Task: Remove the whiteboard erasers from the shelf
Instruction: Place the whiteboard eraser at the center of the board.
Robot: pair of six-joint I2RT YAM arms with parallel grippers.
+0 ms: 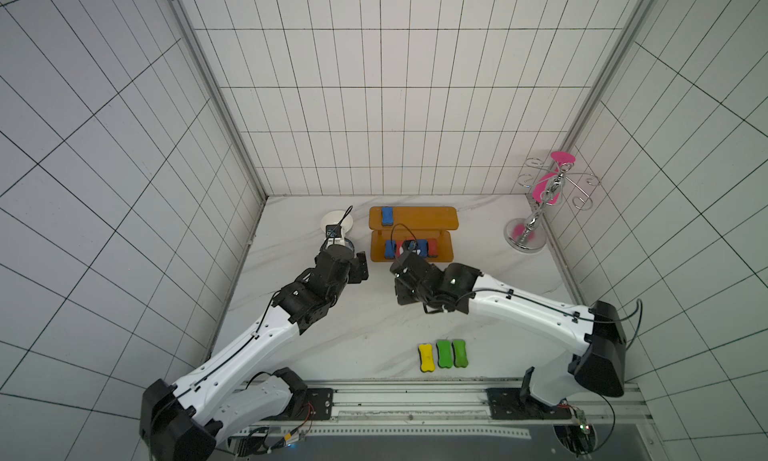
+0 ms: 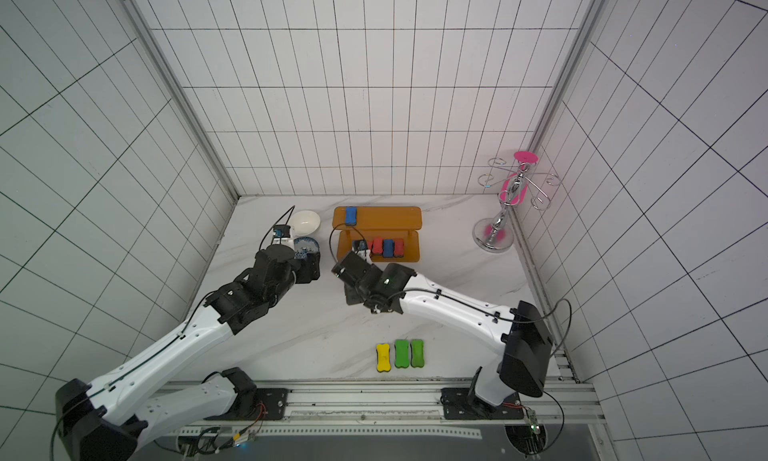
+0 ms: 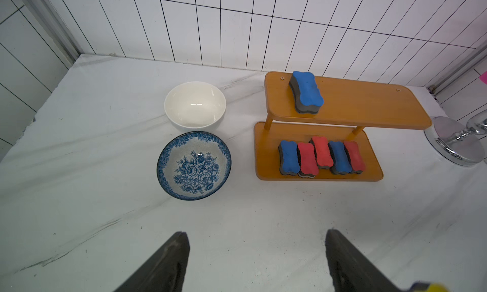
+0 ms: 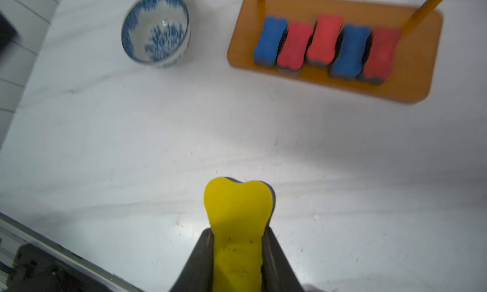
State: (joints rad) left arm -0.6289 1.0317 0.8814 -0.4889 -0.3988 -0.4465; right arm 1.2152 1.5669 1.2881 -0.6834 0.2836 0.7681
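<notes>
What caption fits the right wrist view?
Right gripper holds a yellow eraser; five red and blue erasers sit on the shelf.

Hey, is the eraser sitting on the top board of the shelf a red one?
No, the lone eraser on the top board of the shelf is blue, as the left wrist view shows.

We find no text, label, brand, number or sign that can be read in any view. The blue-patterned bowl point(image 3: 194, 165) carries painted flowers. The blue marks low on its outer wall in the right wrist view are too blurred for us to tell if they are lettering.
</notes>
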